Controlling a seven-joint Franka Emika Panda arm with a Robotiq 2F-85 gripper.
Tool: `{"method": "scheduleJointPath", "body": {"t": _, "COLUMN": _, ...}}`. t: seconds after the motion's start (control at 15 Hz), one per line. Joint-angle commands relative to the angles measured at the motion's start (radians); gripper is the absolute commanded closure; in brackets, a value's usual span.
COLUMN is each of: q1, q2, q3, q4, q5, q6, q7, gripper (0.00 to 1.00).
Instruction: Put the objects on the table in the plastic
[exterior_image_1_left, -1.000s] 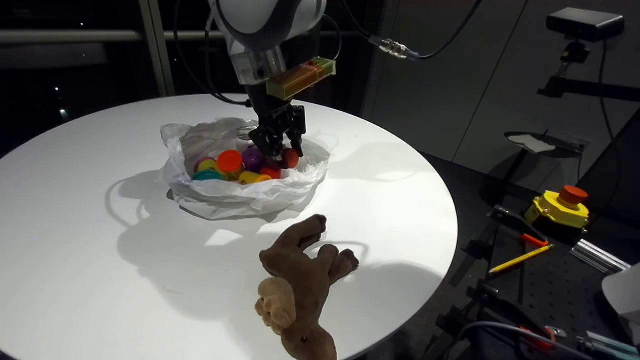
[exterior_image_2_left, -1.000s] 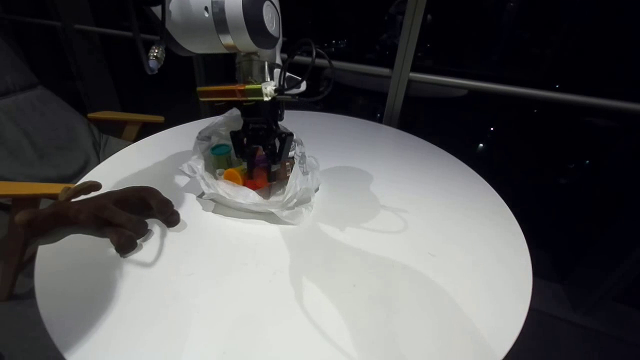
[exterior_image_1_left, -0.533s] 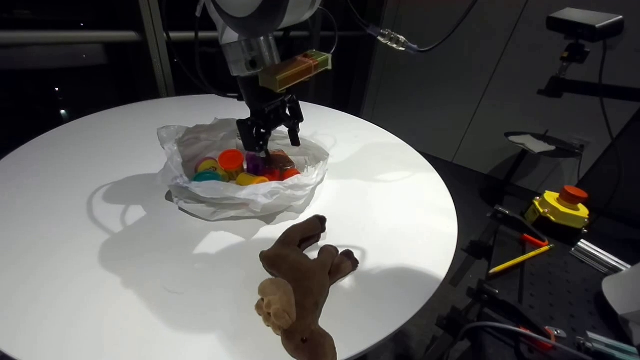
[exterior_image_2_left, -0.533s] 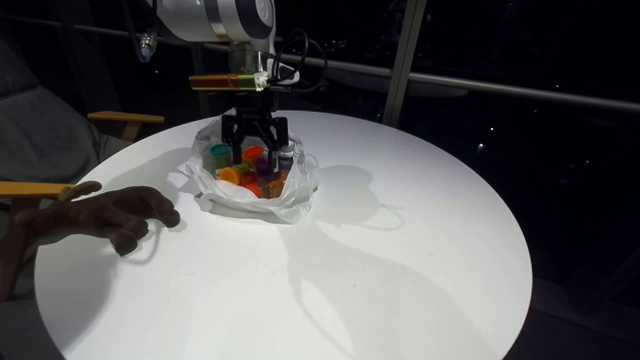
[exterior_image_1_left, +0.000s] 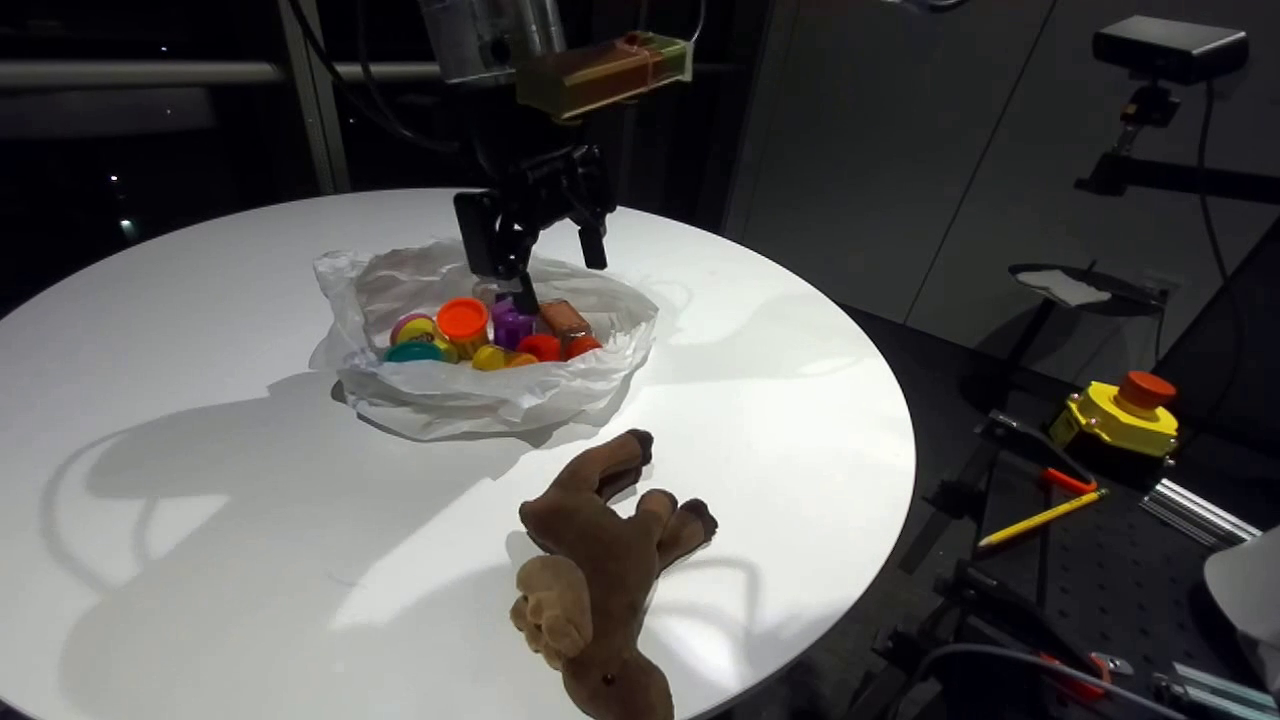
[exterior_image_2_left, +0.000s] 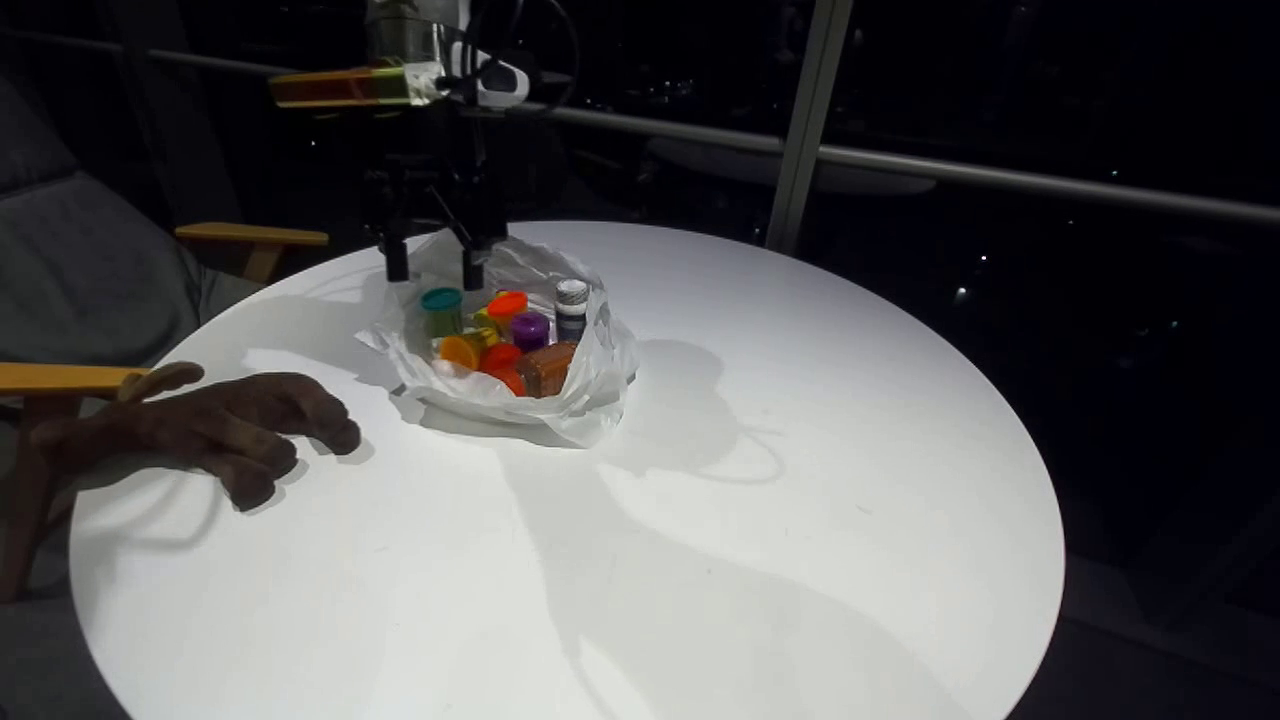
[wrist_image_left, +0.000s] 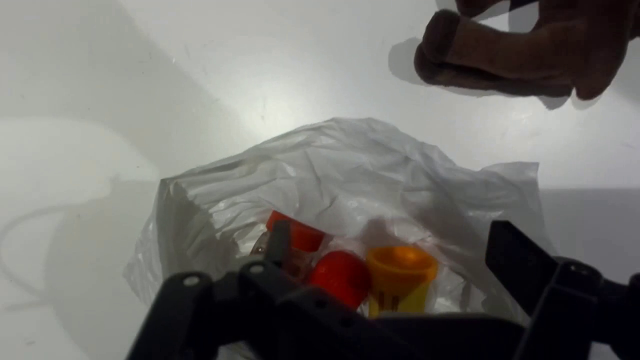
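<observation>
Gripper (exterior_image_2_left: 435, 268), single: risen since the earlier frames from inside the plastic bag (exterior_image_1_left: 480, 395) to above it, fingers (exterior_image_2_left: 397, 265) drawn apart; amber bottle (exterior_image_2_left: 548, 370), then partly covered, now lies tipped in plain sight below. Fingers released and well parted, nothing between them. Step in hand, as judged: withdrawal after letting a piece go, probably that bottle; every small piece in view is bagged. Next move, as judged: cross to the plush animal (exterior_image_1_left: 600, 540), descend with fingers astride its body, close, lift, carry to the bag; soft stuffing should yield to the grip, though room inside looks scant. Contents of bag: teal-lidded jar (exterior_image_2_left: 441, 312), upright; orange-lidded jar (exterior_image_2_left: 507, 305), upright or nearly; yellow jar (exterior_image_2_left: 463, 350), on its side, orange end outward; purple-topped piece (exterior_image_2_left: 530, 330); red lid (exterior_image_2_left: 500, 358), body hidden; dark bottle (exterior_image_2_left: 571, 312), pale cap, upright; amber bottle, as above. Outside bag: plush animal, brown, hooves dark, tuft or antlers paler, lying on its side on the round white table (exterior_image_1_left: 800, 400), head towards the rim, near the bag but not touching it; whether the head overhangs is uncertain. Bag: whitish, glossy, creased, mouth gaping upward.
</observation>
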Motion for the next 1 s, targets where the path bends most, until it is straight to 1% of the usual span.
{"method": "scheduleJointPath", "body": {"t": 0.0, "q1": 0.003, "q2": -0.157, "q3": 0.041, "q4": -0.249, "q5": 0.043, "q6": 0.106, "q7": -0.009, "gripper": 0.00}}
{"method": "scheduleJointPath", "body": {"t": 0.2, "q1": -0.005, "q2": -0.215, "q3": 0.080, "q4": -0.420, "q5": 0.072, "q6": 0.289, "q7": -0.045, "gripper": 0.00}}
{"method": "scheduleJointPath", "body": {"t": 0.33, "q1": -0.014, "q2": -0.227, "q3": 0.101, "q4": -0.511, "q5": 0.126, "q6": 0.410, "q7": -0.055, "gripper": 0.00}}
{"method": "scheduleJointPath", "body": {"t": 0.6, "q1": -0.009, "q2": -0.223, "q3": 0.130, "q4": -0.619, "q5": 0.224, "q6": 0.588, "q7": -0.069, "gripper": 0.00}}
{"method": "scheduleJointPath", "body": {"t": 0.8, "q1": -0.004, "q2": -0.208, "q3": 0.140, "q4": -0.662, "q5": 0.235, "q6": 0.713, "q7": -0.097, "gripper": 0.00}}
{"method": "scheduleJointPath", "body": {"t": 0.93, "q1": -0.002, "q2": -0.197, "q3": 0.142, "q4": -0.675, "q5": 0.230, "q6": 0.751, "q7": -0.107, "gripper": 0.00}}
